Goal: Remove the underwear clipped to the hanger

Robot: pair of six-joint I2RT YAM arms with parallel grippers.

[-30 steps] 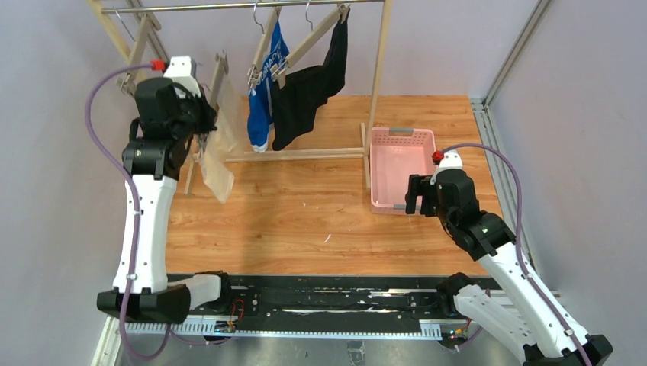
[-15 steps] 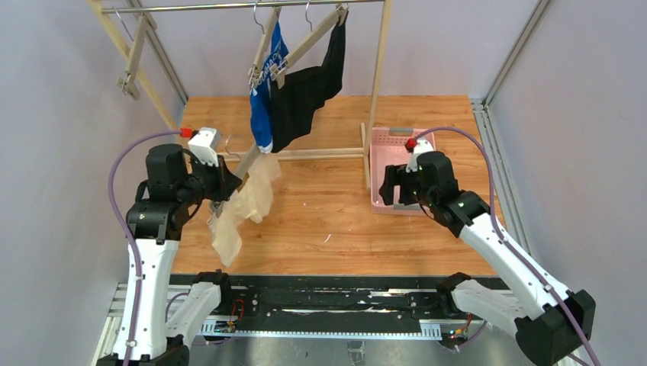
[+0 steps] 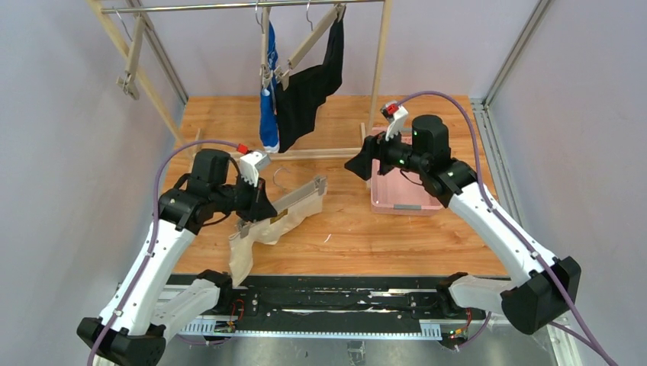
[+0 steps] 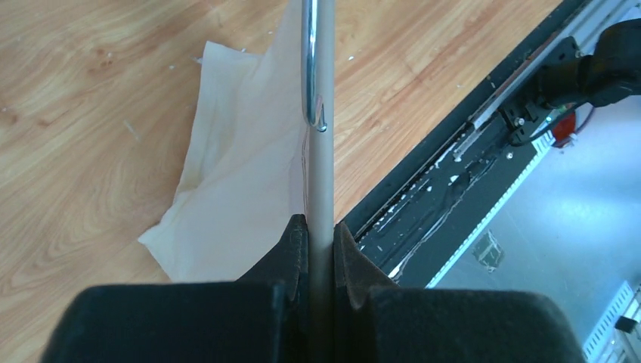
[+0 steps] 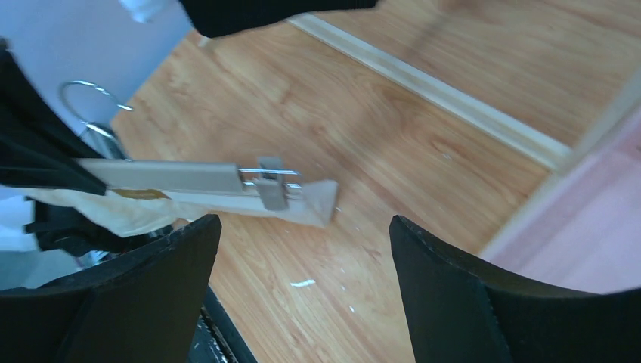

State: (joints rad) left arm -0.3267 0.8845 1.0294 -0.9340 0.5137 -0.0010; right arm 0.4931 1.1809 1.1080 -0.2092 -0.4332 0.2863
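Briefs of cream-beige cloth (image 3: 246, 252) are clipped to a wooden hanger (image 3: 294, 197) that the left gripper (image 3: 258, 207) holds low over the bench (image 3: 343, 229), left of centre. In the left wrist view the gripper's black fingers (image 4: 293, 242) are clenched on the hanger's bar, one on each side. The bar runs straight away from the camera, and a metal hook (image 4: 308, 53) lies along its far part.

The pale cloth spreads out beneath the bar to the left and hangs above the wood. In the overhead view one end of it trails toward the near edge of the bench.

The right gripper (image 3: 357, 166) hovers above the bench between the hanger's far end and the pink basket (image 3: 403, 207), pointed toward the hanger. Its fingers (image 5: 143, 295) are spread wide with nothing between them. Between them the right wrist camera shows the hanger's far end, where a metal clip (image 5: 270, 185) pinches a corner of the cream cloth. The gripper is apart from the hanger.

At the far side of the bench stands a wooden drying rack (image 3: 378, 76) with a metal rail (image 3: 229, 6) across its top. Bright blue briefs (image 3: 267, 122) and black briefs (image 3: 305, 95) hang side by side from the rail, each clipped to its own wooden hanger. The basket sits on the bench just right of the rack's right post.
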